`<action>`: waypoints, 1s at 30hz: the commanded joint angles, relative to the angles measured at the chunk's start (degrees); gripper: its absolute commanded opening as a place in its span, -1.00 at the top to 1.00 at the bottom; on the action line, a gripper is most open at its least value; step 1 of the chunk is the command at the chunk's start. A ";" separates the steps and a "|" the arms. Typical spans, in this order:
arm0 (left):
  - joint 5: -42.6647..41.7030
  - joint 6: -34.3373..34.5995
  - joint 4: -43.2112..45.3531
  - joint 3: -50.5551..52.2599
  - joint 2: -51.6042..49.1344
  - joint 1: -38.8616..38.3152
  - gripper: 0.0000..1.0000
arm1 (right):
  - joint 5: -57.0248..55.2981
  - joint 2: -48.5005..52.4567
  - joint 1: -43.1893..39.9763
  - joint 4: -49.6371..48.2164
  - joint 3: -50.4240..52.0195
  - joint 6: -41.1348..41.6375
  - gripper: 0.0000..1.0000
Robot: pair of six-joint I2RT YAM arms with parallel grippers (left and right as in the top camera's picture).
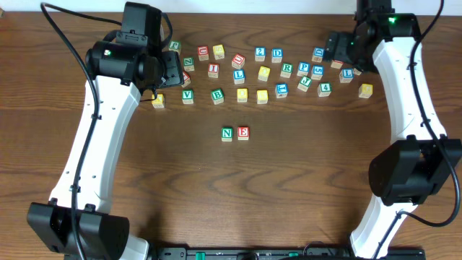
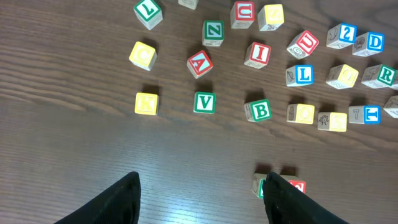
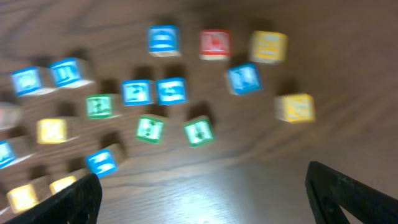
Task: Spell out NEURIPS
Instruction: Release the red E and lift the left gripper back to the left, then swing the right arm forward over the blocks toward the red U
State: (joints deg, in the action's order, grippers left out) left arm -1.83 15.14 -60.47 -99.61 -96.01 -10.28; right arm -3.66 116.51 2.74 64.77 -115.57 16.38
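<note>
A green N block [image 1: 227, 133] and a red E block [image 1: 243, 133] sit side by side in the middle of the table; both peek out behind the right finger in the left wrist view [image 2: 261, 185]. Many letter blocks lie scattered along the far side. A red U block [image 2: 242, 12] lies among them, with a red I [image 2: 257, 54], a green R [image 2: 385, 75] and a blue P [image 1: 303, 68]. My left gripper [image 2: 202, 202] is open and empty above the table. My right gripper [image 3: 202, 199] is open and empty; its view is blurred.
Other blocks include yellow K [image 2: 146, 102], green V [image 2: 204, 102], green B [image 2: 260, 111], red A [image 2: 199, 63], green Z [image 2: 212, 32] and blue L [image 2: 303, 75]. Both arms reach over the far block row, left [image 1: 137, 58] and right [image 1: 361, 40].
</note>
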 commanded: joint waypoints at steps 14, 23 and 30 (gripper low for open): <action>-0.48 -0.55 -0.35 -1.11 0.52 0.24 -0.27 | 5.79 -1.31 14.71 -11.72 -2.56 -12.90 -0.99; -0.48 -0.52 -0.35 -0.24 0.52 0.24 -0.27 | 7.45 5.57 20.09 -20.98 -2.56 -17.53 -0.92; -0.48 -0.52 -0.39 0.42 0.52 0.24 -0.27 | 10.47 13.11 20.44 -29.14 -2.56 -18.64 -0.87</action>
State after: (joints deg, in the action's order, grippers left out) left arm -1.85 15.14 -60.53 -99.61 -96.01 -10.28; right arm 5.39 126.89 23.11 36.73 -117.49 -0.71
